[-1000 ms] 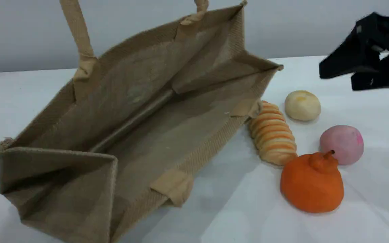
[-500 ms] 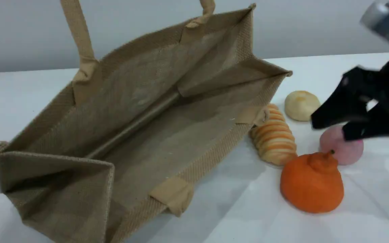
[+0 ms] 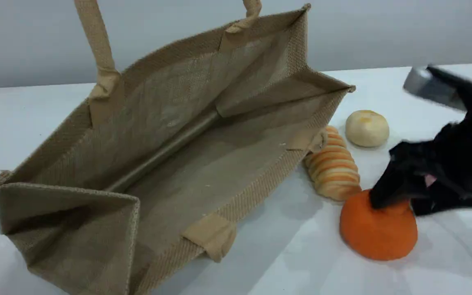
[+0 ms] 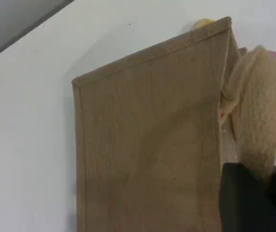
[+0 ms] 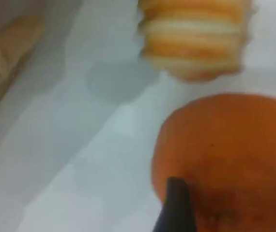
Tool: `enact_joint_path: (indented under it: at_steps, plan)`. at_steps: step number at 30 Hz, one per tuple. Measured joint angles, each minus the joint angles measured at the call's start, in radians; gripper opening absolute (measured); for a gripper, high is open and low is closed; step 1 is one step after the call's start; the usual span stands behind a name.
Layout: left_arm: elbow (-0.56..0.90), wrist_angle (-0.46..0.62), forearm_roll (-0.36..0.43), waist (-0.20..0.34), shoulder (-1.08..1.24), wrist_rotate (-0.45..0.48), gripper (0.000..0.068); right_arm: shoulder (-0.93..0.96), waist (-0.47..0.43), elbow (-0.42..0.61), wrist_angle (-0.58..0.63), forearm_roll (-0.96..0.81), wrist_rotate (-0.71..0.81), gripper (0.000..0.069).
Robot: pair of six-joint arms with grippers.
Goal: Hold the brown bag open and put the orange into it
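Observation:
The brown bag (image 3: 170,135) lies tilted on the white table with its mouth wide open toward the camera. Its far beige handle (image 3: 96,49) runs up out of the scene view. In the left wrist view my left gripper (image 4: 254,188) is shut on that padded handle (image 4: 256,111), above the bag's outer wall (image 4: 152,145). The orange (image 3: 378,231) sits on the table right of the bag. My right gripper (image 3: 398,205) is open, its black fingers on either side of the orange's knobbed top, which they hide. The right wrist view shows one fingertip (image 5: 176,208) against the orange (image 5: 230,154).
A striped orange-and-cream loaf (image 3: 332,166) lies between the bag's corner and the orange. A cream bun (image 3: 367,128) sits behind it. A pink ball (image 3: 428,179) is almost hidden behind my right gripper. The bag's near handle (image 3: 213,233) rests on the table.
My right gripper has come down from the upper right to the orange's top, now covering the pink ball. The bag's far rim shifted slightly right early on, then stayed still.

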Motion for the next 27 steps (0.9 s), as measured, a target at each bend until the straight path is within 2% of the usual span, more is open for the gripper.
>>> enact_joint_path:
  at_steps: [3, 5, 8, 11, 13, 20, 27]
  plan:
    - [0.000, -0.001, 0.000, 0.000, 0.000, 0.000, 0.0090, 0.032, 0.000, -0.001, 0.022, -0.002, -0.016, 0.0471]
    - [0.000, -0.001, 0.000, 0.000, 0.000, 0.000, 0.0090, 0.033, 0.000, -0.001, 0.021, 0.002, -0.036, 0.0445]
    - [0.000, -0.001, 0.000, 0.000, 0.000, 0.000, 0.0090, 0.032, 0.000, -0.001, 0.028, 0.021, -0.055, 0.0314]
    - [0.000, -0.001, 0.000, 0.000, 0.000, 0.000, 0.0090, 0.032, 0.000, -0.001, 0.066, 0.027, -0.055, 0.0100]
    - [0.000, -0.001, 0.000, 0.000, 0.000, 0.003, 0.0090, 0.029, 0.000, -0.001, 0.079, 0.054, -0.064, 0.0046]
    - [0.000, -0.001, 0.002, 0.000, 0.000, 0.005, 0.0090, -0.072, -0.003, -0.001, 0.144, 0.073, -0.086, 0.0033]
    - [0.000, -0.001, 0.005, 0.000, 0.000, 0.006, 0.0090, -0.239, -0.003, -0.001, 0.141, 0.050, -0.059, 0.0033]
